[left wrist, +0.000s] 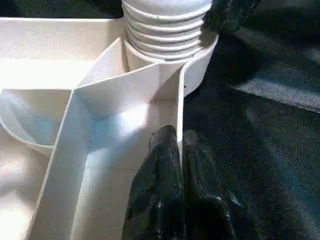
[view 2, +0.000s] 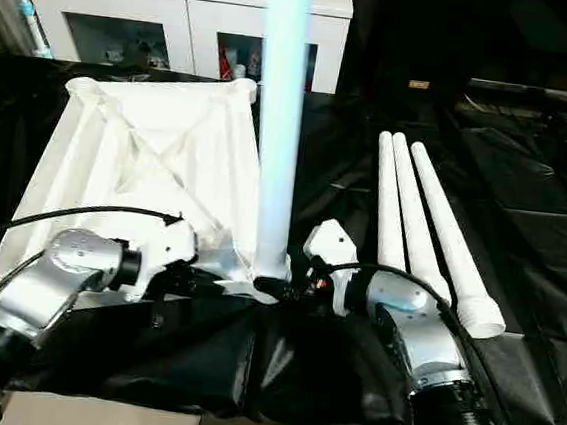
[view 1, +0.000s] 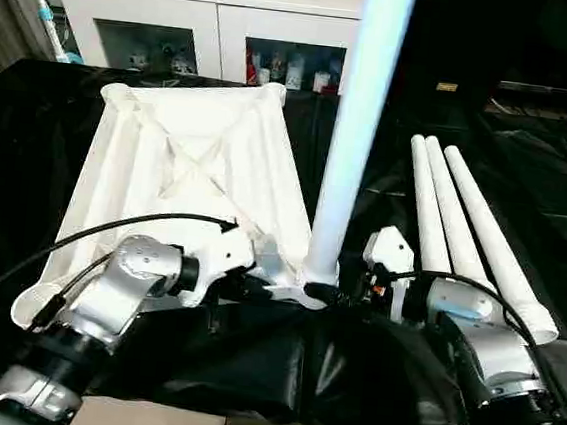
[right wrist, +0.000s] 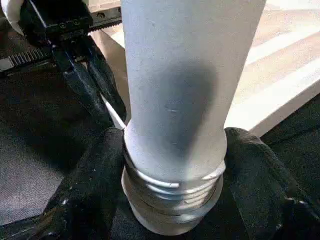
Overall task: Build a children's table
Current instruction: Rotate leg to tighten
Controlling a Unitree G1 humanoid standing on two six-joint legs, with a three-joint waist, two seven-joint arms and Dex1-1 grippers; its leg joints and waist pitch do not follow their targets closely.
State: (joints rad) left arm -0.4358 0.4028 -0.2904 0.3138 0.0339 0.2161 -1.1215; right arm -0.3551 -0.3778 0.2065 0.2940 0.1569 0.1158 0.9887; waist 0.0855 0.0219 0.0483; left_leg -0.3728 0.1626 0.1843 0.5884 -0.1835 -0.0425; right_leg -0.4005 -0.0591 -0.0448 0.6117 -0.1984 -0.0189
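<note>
The white plastic tabletop [view 1: 188,163] is lying upside down on the black cloth [view 1: 368,381], ribbed underside showing, and one tapered leg [view 1: 357,129] is standing upright in the round corner socket [left wrist: 200,65] nearest the robot. The right gripper [right wrist: 172,170] is sitting around the leg's threaded base, its black fingers [right wrist: 95,185] flanking the tube on both sides, though I cannot tell whether they are actually squeezing it. The left gripper [left wrist: 175,170] is clenched on the thin rim wall of the top just beside that socket, steadying it. Several thread ridges are showing above the socket lip, so I am judging the leg only partly screwed in; the risk is that it is sitting crooked and cross-threading, or that a loosened hold lets the tall tube tip and lever itself out. The smooth plastic could also slip inside rubbery fingers as it is being twisted, and the light tabletop might be sliding on the glossy, wrinkled cloth if the left hold gives. Three more legs [view 1: 464,220] are lying side by side on the cloth to the right, long matte white cones, close together, with ridged collars at their near ends. A white cabinet [view 1: 212,15] with glass doors is standing behind the table.
</note>
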